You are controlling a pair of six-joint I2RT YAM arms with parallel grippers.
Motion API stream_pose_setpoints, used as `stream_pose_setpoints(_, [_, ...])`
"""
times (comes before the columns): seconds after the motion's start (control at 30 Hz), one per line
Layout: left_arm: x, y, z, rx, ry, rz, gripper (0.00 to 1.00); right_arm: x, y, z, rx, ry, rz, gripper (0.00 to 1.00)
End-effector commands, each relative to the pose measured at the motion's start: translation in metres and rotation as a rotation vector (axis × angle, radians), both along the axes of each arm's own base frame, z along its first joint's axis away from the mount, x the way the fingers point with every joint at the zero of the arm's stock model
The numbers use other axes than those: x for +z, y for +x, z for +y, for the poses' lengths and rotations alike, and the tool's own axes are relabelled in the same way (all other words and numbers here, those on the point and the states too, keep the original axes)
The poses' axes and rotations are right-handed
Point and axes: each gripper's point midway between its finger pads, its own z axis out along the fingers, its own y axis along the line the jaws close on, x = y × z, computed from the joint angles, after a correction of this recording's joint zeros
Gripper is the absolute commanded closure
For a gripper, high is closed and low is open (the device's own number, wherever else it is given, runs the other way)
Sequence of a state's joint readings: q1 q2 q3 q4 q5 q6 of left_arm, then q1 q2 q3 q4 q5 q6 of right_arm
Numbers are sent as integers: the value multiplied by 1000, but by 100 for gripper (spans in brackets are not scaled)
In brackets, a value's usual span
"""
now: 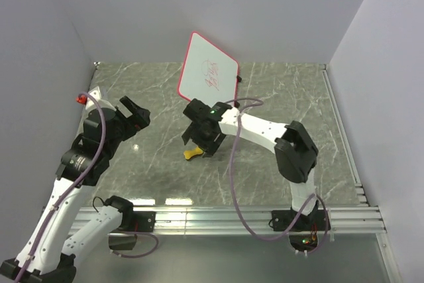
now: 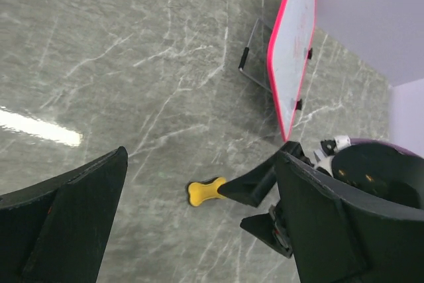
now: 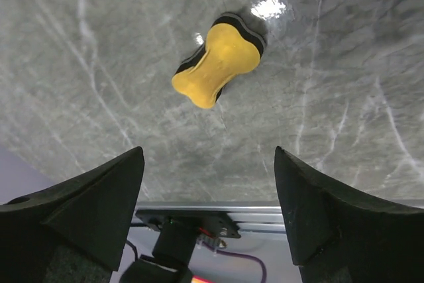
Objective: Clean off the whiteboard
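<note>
Top external view: whiteboard [image 1: 207,74] stands beyond the right gripper [image 1: 197,142], farther from the arm bases, close to the back wall. It is propped up on a thin wire stand [image 2: 255,74], with its marked face turned back toward the grippers. One corner points up and to the left. The view is too skewed to tell which side is the long one.

Writing: red scribble near the middle of the face, too small to read as letters or a word. Thin red rim all round.

Left wrist view: the board appears nearly edge-on, ahead and to the right of the left gripper [image 2: 202,157].

Right gripper: jaws spread wide, holding nothing. Yellow bone-shaped eraser [image 3: 217,64] lies flat on the marble table [image 1: 278,97] just ahead of the fingertips, not touching them. Its long axis runs diagonally across the gap.

Left gripper: fully open, empty, well to the left of the board.
</note>
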State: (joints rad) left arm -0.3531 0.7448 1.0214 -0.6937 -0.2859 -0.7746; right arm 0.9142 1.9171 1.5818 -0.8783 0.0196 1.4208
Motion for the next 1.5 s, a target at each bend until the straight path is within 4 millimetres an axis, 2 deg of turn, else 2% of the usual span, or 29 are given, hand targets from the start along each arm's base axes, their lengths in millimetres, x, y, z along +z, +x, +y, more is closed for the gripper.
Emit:
stream_pose_setpoints(0.0, [9, -9, 10, -2, 91, -16, 0, 3, -5, 16, -46, 27, 80, 15])
stream_pose_setpoints(0.03, [11, -10, 10, -8, 109, -20, 0, -8, -4, 17, -50, 7, 97, 15])
stream_pose_setpoints(0.13, [16, -13, 13, -6, 144, -30, 1, -15, 1, 23, -62, 3, 122, 18])
stream_pose_setpoints(0.17, [18, -13, 11, -17, 160, -35, 1, -24, 2, 24, -66, -9, 139, 20])
stream_pose_setpoints(0.3, [18, -12, 10, -27, 201, -40, 1, -30, 16, 27, -81, -27, 145, 27])
stream_pose_setpoints(0.33, [17, -11, 9, -33, 210, -41, 1, -38, 17, 23, -86, -62, 157, 28])
stream_pose_setpoints(0.4, [17, -11, 6, -47, 217, -41, 1, -36, 24, 24, -81, -69, 147, 30])
stream_pose_setpoints(0.63, [13, -6, 2, -62, 255, -42, 1, -53, 27, 3, -95, -138, 167, 40])
stream_pose_setpoints(0.87, [2, -2, -7, -95, 262, -24, 1, -68, 16, -17, -72, -190, 191, 41])
stream_pose_setpoints(0.93, [1, -1, -9, -102, 257, -22, 1, -72, 14, -13, -67, -174, 193, 41])
stream_pose_setpoints(1.03, [-4, 0, -14, -121, 253, -10, 1, -74, 12, -6, -44, -178, 194, 43])
stream_pose_setpoints(1.2, [-9, 0, -18, -137, 254, 6, 1, -57, 15, 12, -20, -140, 159, 42])
stream_pose_setpoints(1.37, [-11, -2, -16, -132, 252, 12, 1, -37, 30, 29, 14, -93, 89, 31])
stream_pose_setpoints(1.47, [-12, -2, -18, -139, 247, 18, 0, -31, 41, 42, 17, -50, 53, 30])
